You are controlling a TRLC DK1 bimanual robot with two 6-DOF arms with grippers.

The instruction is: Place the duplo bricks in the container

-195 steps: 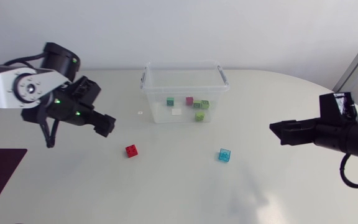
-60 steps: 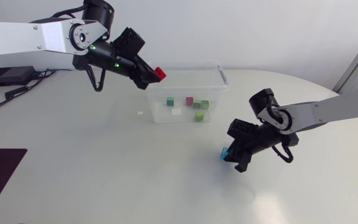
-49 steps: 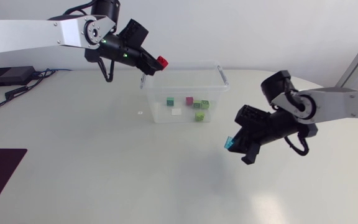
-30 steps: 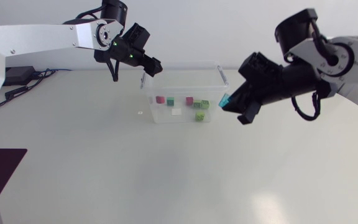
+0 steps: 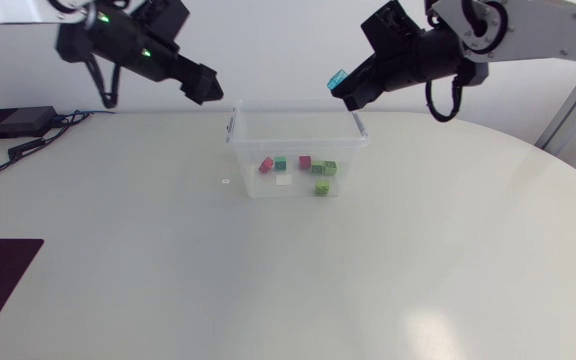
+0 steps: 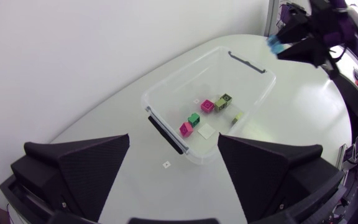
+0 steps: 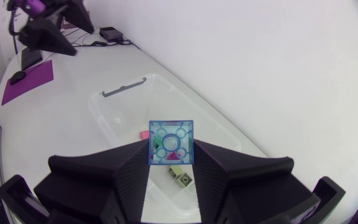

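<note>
Right gripper [image 5: 343, 91] clamps the blue brick [image 7: 171, 142] at the container's [image 5: 298, 144] 1 o'clock; left gripper [image 5: 210, 92], fingers spread wide, at 11 o'clock.

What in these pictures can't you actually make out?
- Head view: part of the blue brick, covered by the right gripper.
- Right wrist view: some of the bricks in the container, hidden behind the blue brick and that gripper.
- Head view: the white piece in the container, too small to tell whether it is a brick.
- Head view: left arm and right arm, cut off by the top edge.
</note>
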